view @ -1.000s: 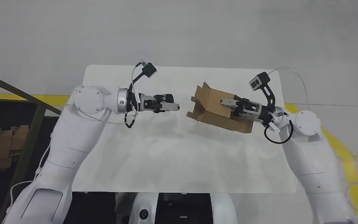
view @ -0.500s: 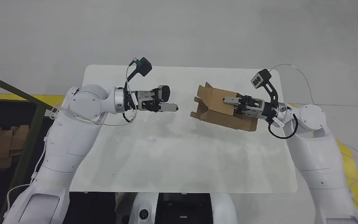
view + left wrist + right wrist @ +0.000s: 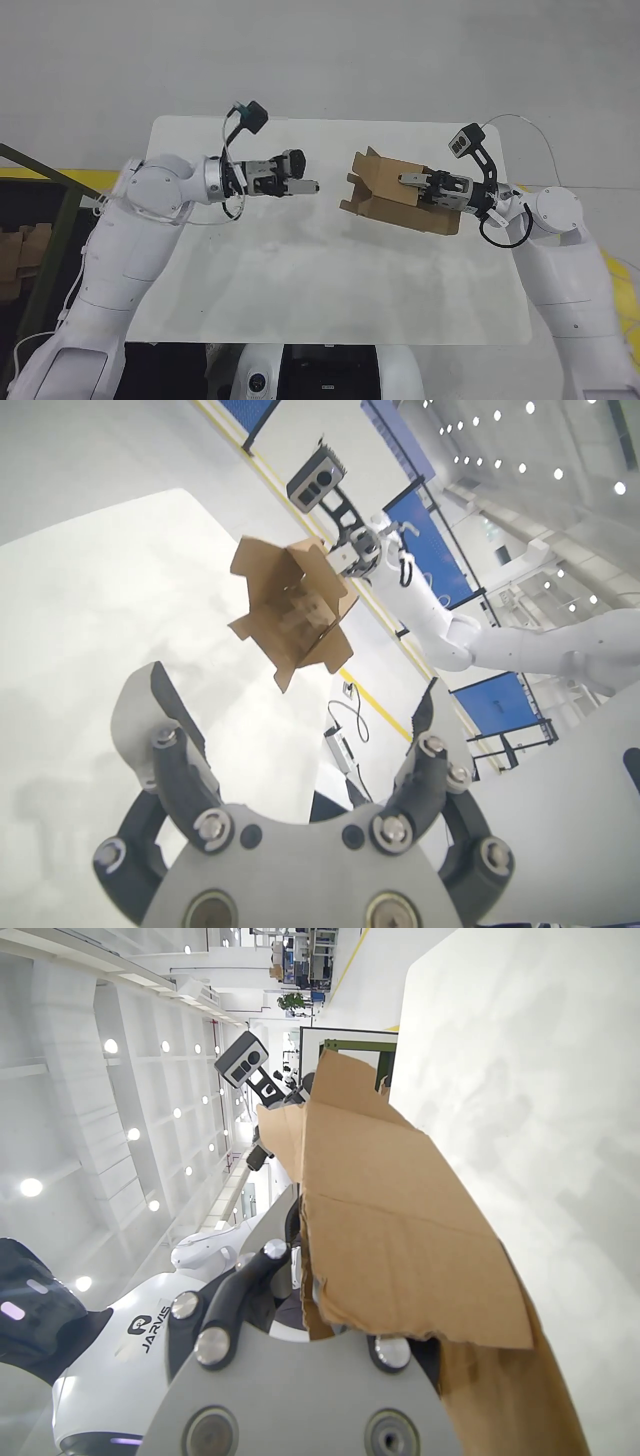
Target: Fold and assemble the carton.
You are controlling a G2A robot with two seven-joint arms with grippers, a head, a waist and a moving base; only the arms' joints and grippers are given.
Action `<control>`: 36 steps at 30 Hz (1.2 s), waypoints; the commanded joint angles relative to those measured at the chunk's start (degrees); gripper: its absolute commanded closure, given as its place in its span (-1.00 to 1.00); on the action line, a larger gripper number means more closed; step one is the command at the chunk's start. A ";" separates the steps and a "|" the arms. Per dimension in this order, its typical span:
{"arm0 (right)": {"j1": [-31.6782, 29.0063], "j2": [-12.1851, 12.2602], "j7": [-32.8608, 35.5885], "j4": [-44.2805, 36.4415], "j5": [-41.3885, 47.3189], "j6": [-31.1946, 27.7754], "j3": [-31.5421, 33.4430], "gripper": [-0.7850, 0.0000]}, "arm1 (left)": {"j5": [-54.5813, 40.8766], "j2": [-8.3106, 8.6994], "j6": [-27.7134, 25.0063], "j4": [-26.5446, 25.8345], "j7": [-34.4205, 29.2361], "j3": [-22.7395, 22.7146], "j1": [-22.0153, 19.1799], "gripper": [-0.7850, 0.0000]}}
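The right gripper (image 3: 413, 181) is clamped on the carton (image 3: 400, 196), one finger lying along the outside of its top wall and the other hidden inside. The carton is plain brown corrugated board, opened into a squarish tube and held on its side over the right part of the bench (image 3: 300, 290). Its lower edge is well clear of the bench. Its open end points toward the middle of the bench, and the four flaps there splay outward, unfolded. The end at the gripper is rough along the edge, with a loose flap hanging past the fingers.

The left gripper (image 3: 292, 695) stands wide apart and holds nothing. It hangs over the middle of the bench, facing the carton's open mouth, clear of the flaps with bare white bench between.
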 commanded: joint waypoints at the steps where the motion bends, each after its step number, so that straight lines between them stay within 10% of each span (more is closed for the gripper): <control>1: 0.00 0.00 0.00 0.00 0.00 0.00 0.00 1.00 | 2.00 -0.12 -3.54 1.82 4.33 -0.19 0.17 -1.00; 14: 0.00 0.00 0.00 0.00 0.00 0.00 0.00 1.00 | 19.81 -1.75 -28.89 17.62 23.53 2.98 -3.62 -1.00; 36: 0.00 0.00 0.00 0.00 0.00 0.00 0.00 1.00 | 55.83 3.16 -28.89 14.49 55.04 12.97 -4.67 -1.00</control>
